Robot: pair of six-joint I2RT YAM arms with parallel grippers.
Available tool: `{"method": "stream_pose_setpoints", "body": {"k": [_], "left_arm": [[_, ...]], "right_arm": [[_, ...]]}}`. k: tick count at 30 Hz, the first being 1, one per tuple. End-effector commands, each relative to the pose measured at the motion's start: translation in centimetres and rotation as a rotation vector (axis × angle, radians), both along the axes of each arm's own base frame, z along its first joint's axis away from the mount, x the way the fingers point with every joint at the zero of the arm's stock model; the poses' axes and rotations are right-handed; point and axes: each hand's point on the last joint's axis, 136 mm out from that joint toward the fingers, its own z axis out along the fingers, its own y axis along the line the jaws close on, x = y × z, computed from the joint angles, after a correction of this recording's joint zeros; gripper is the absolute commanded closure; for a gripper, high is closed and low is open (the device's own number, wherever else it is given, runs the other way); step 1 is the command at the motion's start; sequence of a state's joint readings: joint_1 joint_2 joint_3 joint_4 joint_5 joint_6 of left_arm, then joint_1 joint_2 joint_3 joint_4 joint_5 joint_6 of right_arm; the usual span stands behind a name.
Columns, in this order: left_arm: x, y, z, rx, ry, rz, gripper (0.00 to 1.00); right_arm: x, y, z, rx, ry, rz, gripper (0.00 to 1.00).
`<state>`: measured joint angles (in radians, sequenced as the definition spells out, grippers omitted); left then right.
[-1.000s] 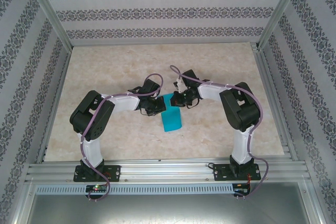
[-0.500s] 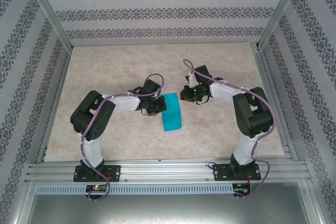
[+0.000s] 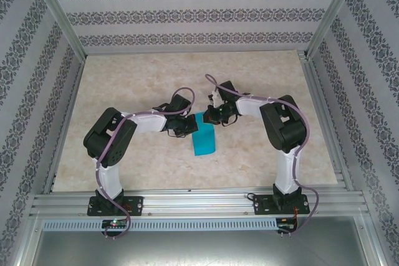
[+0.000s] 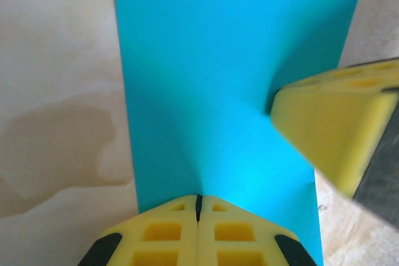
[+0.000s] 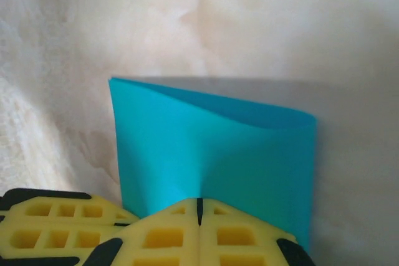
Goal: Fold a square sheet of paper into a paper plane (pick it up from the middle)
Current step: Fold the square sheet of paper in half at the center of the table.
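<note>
We are clenching our left fingers (image 4: 191, 207) on an edge of, and moving our empty right fingers (image 5: 191, 211) over, the folded square sheet of paper (image 3: 204, 142) at the middle of the tabletop (image 3: 262, 73); bare room is lying open all around.

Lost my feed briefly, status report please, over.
Left gripper shut on the square sheet of paper. Right gripper shut but empty, moving over it. Sheet curled over, fold not pressed flat. Nothing seen in the way.

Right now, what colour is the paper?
Teal-blue, plain with no pattern. The sheet of paper shows best in the left wrist view.
</note>
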<state>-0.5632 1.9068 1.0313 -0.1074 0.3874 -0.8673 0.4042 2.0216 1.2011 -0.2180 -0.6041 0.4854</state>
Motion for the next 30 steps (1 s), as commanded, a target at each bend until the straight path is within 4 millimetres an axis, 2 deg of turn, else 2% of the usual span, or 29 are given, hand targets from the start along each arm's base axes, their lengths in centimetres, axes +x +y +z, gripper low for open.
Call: {"method": "stream_pose_setpoints", "body": {"k": [1,3,6,8,12,18,21,25,27,30], "left_arm": [[-9.0,9.6,-9.4,0.448,0.313,0.017,1.0],[-8.8,9.7,-9.4,0.45,0.308,0.012,1.0],[-8.3,9.5,-9.0,0.454,0.292,-0.001,1.0],[-7.7,9.6,-8.7,0.466,0.272,-0.014,1.0],[-6.0,9.7,-7.4,0.487,0.213,-0.058,1.0],[-4.0,9.5,-5.5,0.489,0.141,-0.143,1.0],[-3.6,9.3,-5.0,0.475,0.131,-0.163,1.0],[-3.5,8.7,-4.9,0.442,0.132,-0.17,1.0],[-3.7,8.6,-5.1,0.435,0.138,-0.169,1.0],[-4.1,8.7,-5.4,0.433,0.152,-0.166,1.0]], "right_arm": [[3.0,-4.1,-1.1,-0.016,-0.007,-0.153,1.0],[4.3,-6.1,-0.6,-0.027,-0.027,-0.222,1.0],[5.6,-7.5,1.4,-0.014,-0.078,-0.271,1.0],[5.6,-7.1,2.9,0.007,-0.108,-0.26,1.0],[4.1,-4.1,4.4,0.07,-0.123,-0.181,1.0],[2.1,1.3,2.9,0.096,-0.072,-0.08,1.0],[2.3,2.2,2.0,0.089,-0.055,-0.077,1.0],[3.2,2.0,1.0,0.056,-0.043,-0.093,1.0],[3.8,1.1,0.2,0.031,-0.032,-0.12,1.0],[4.8,-1.3,-1.4,-0.025,-0.014,-0.18,1.0]]}}
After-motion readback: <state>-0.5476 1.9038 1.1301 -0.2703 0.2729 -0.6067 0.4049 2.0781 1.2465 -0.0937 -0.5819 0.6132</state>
